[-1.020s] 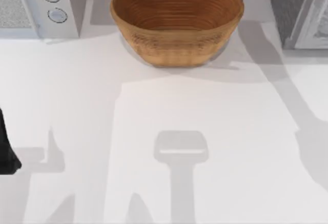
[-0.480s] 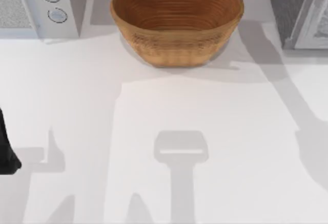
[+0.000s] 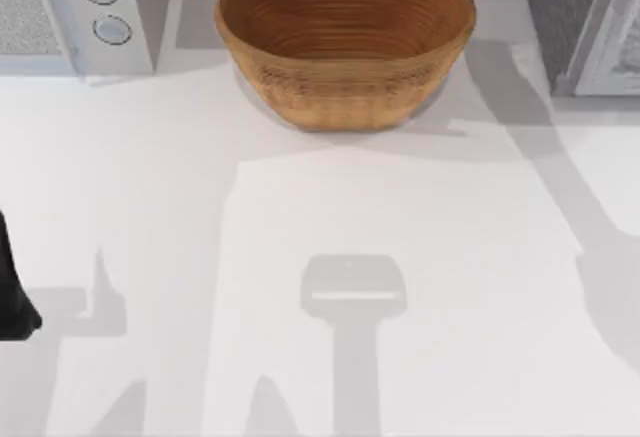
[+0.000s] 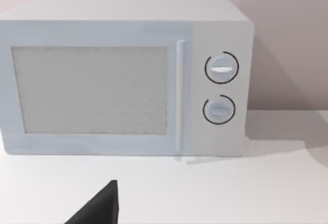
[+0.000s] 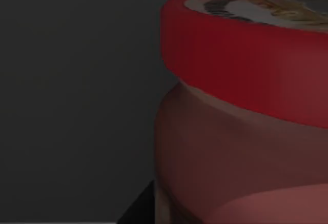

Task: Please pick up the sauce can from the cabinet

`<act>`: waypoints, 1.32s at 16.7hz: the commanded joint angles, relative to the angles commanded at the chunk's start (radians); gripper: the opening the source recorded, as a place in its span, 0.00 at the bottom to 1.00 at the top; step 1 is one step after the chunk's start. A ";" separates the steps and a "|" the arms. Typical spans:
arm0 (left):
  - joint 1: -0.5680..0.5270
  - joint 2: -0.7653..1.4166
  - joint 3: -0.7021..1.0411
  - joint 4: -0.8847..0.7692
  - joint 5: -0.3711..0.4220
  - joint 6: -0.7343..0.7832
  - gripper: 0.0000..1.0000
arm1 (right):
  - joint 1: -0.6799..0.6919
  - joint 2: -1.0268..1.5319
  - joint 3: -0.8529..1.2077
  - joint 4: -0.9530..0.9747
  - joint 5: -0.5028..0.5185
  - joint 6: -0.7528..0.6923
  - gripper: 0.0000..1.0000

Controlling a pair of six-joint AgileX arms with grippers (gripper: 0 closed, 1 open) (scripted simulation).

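The sauce can (image 5: pixel 241 116) stands very close in the right wrist view, with a red-rimmed lid, a pale printed top and a red-orange body. It sits in the dark inside of the cabinet (image 3: pixel 585 27), which stands at the table's back right. A dark part of my right gripper (image 5: pixel 137 208) shows beside the can's base; whether it touches the can I cannot tell. My left arm (image 3: pixel 10 292) is parked at the table's left edge, and a dark tip of the left gripper (image 4: pixel 97 211) shows in its wrist view.
A wicker basket (image 3: pixel 345 42) stands at the back middle of the white table (image 3: pixel 300 207). A white microwave (image 3: pixel 75 12) with two round knobs sits at the back left, its door (image 4: pixel 92 90) closed.
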 joint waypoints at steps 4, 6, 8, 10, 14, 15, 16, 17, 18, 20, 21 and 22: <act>0.000 0.000 0.000 0.000 0.000 0.000 1.00 | 0.000 0.000 0.000 0.000 0.000 0.000 0.00; 0.000 0.000 0.000 0.000 0.000 0.000 1.00 | 0.000 0.000 0.000 0.000 0.000 0.000 0.00; 0.000 0.000 0.000 0.000 0.000 0.000 1.00 | 0.005 -0.003 -0.001 -0.003 0.002 0.002 0.00; 0.000 0.000 0.000 0.000 0.000 0.000 1.00 | 0.036 -0.040 -0.015 -0.035 0.031 0.005 0.00; 0.000 0.000 0.000 0.000 0.000 0.000 1.00 | 0.157 -0.220 -0.059 -0.161 0.150 0.008 0.00; 0.000 0.000 0.000 0.000 0.000 0.000 1.00 | 0.191 -0.273 -0.071 -0.196 0.184 0.007 0.00; 0.000 0.000 0.000 0.000 0.000 0.000 1.00 | 0.224 -0.320 -0.081 -0.231 0.216 0.007 0.00; 0.000 0.000 0.000 0.000 0.000 0.000 1.00 | 0.253 -0.356 -0.091 -0.261 0.245 0.007 0.00; 0.000 0.000 0.000 0.000 0.000 0.000 1.00 | 0.277 -0.382 -0.098 -0.285 0.268 0.006 0.00; 0.000 0.000 0.000 0.000 0.000 0.000 1.00 | 0.296 -0.401 -0.103 -0.305 0.287 0.006 0.00; 0.000 0.000 0.000 0.000 0.000 0.000 1.00 | 0.296 -0.401 -0.103 -0.305 0.287 0.006 0.00; 0.000 0.000 0.000 0.000 0.000 0.000 1.00 | 0.296 -0.401 -0.103 -0.305 0.287 0.006 0.00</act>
